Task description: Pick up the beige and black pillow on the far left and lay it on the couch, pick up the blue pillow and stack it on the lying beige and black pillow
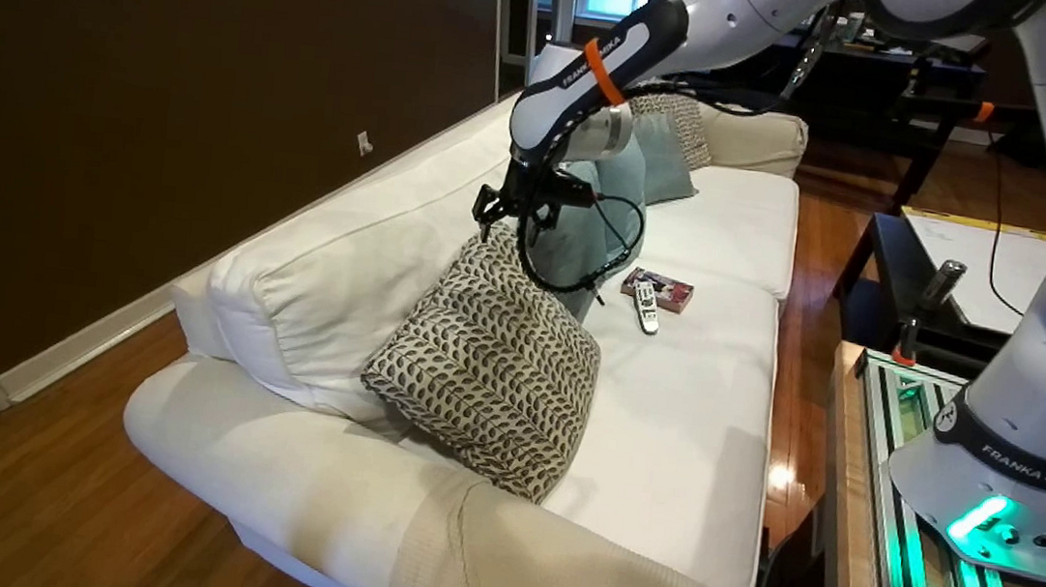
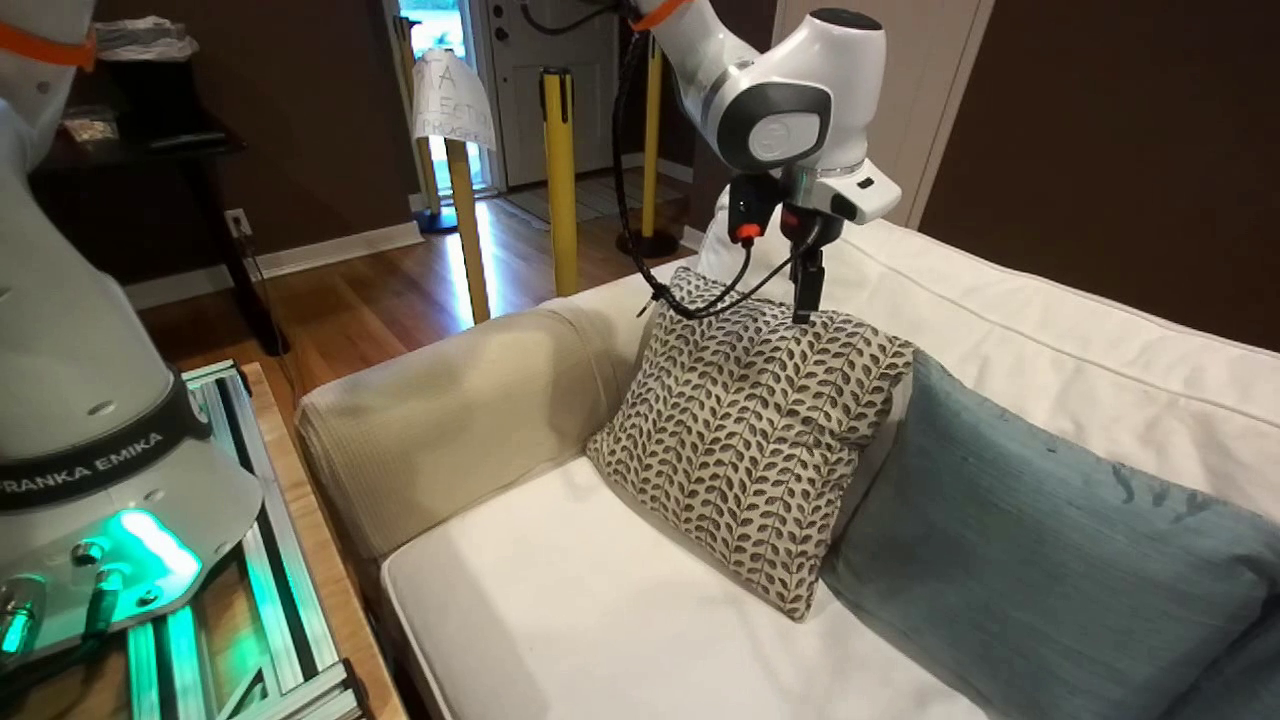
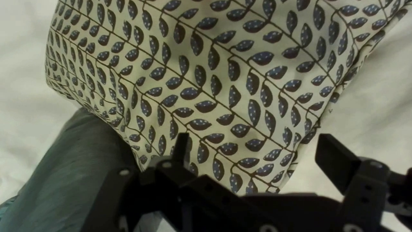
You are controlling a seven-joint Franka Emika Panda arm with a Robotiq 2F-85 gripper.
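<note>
- Beige and black pillow (image 2: 750, 440), my landmark; propped tilted on the couch (image 2: 560, 600), leaning towards the backrest (image 1: 339, 284); not laid flat, so step one looks undone.
- My gripper (image 3: 254, 138) is at the landmark's upper edge; jaws spread wide, pinching nothing; wrist view has one jaw over its patterned face, one past the edge; contact, can't tell.
- Blue pillow (image 2: 1060, 540), nearer of two, probably the one meant; stands just beside the landmark; touching or not, can't tell.
- Box (image 1: 674, 293) and remote (image 1: 646, 308) on the seat, near the landmark; a low swing or a dropped pillow could knock them.
- Risk, shallow bite: if I close too high, I'd get only a sliver of edge; soft filling would likely squeeze out on the lift.
- Risk, too deep: the jaw over the face may jab the fabric; landmark then gets shoved or slumps instead of being straddled.
- Risk, drag: blue pillow is close enough that friction, or a wide jaw, might pull it over as the landmark leaves.
- Risk, cable loop (image 2: 657, 290): hangs across the landmark's top in an exterior view; could snag or brush it on the turn.
- Risk, later: landmark set down crooked leaves a slope; blue pillow would slide off it.
</note>
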